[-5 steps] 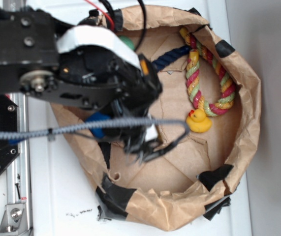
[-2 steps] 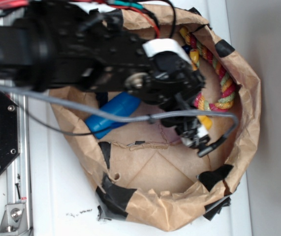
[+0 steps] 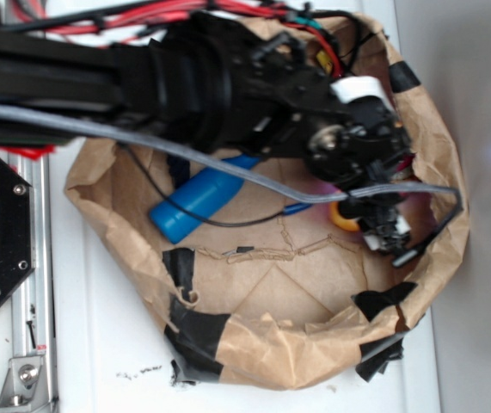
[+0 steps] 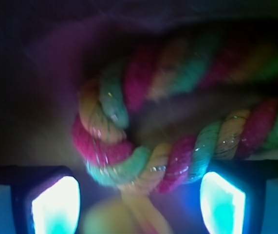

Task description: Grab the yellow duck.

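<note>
In the exterior view only a yellow-orange sliver of the yellow duck [image 3: 345, 217] shows, at the right inside the brown paper bag [image 3: 271, 353]; the arm hides the rest. My gripper [image 3: 383, 231] hangs right over it. The wrist view shows the duck [image 4: 112, 217] as a blurred yellow shape at the bottom edge, between the two glowing pads [image 4: 56, 204], which stand far apart. My gripper [image 4: 139, 207] is open, and whether the pads touch the duck cannot be told.
A multicoloured rope ring [image 4: 168, 146] lies just beyond the duck, filling the wrist view. A blue bottle [image 3: 200, 198] lies on the bag floor to the left. Black tape patches [image 3: 195, 331] mark the crumpled bag wall. The black arm [image 3: 185, 77] covers the bag's upper part.
The arm has swung right across the bag, from over the blue bottle to over the duck, and now covers it. The bag's wall has shifted and bulged.
</note>
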`<state>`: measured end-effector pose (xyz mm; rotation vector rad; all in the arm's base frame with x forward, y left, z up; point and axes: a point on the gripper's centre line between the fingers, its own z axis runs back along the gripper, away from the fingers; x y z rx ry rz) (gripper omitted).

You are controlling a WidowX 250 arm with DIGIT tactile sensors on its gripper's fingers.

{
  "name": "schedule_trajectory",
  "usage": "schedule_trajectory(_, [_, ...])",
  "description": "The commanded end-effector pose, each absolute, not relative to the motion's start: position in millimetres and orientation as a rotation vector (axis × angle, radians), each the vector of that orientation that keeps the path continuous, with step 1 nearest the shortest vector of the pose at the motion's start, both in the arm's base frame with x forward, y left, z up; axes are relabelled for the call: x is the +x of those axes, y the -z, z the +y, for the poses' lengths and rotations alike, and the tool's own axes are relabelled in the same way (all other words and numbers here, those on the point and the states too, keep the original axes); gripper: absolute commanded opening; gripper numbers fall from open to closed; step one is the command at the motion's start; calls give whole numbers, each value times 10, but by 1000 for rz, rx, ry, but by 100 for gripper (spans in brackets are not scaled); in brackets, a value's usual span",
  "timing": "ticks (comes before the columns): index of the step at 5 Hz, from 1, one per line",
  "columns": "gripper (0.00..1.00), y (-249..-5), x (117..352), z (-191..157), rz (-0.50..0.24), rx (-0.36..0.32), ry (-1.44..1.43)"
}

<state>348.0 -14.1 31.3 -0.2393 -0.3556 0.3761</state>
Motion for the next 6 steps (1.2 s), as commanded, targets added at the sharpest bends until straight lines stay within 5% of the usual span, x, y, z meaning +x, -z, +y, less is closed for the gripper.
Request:
schedule_trajectory(1, [0, -107, 3276, -376, -226, -191, -330])
schedule_trajectory(3, [0, -443, 3048, -366, -231, -217, -304])
schedule_trajectory(5, [0, -473, 2968, -375, -220, -218, -289])
schedule_trajectory(6, [0, -628, 2949, -303, -275, -208, -306])
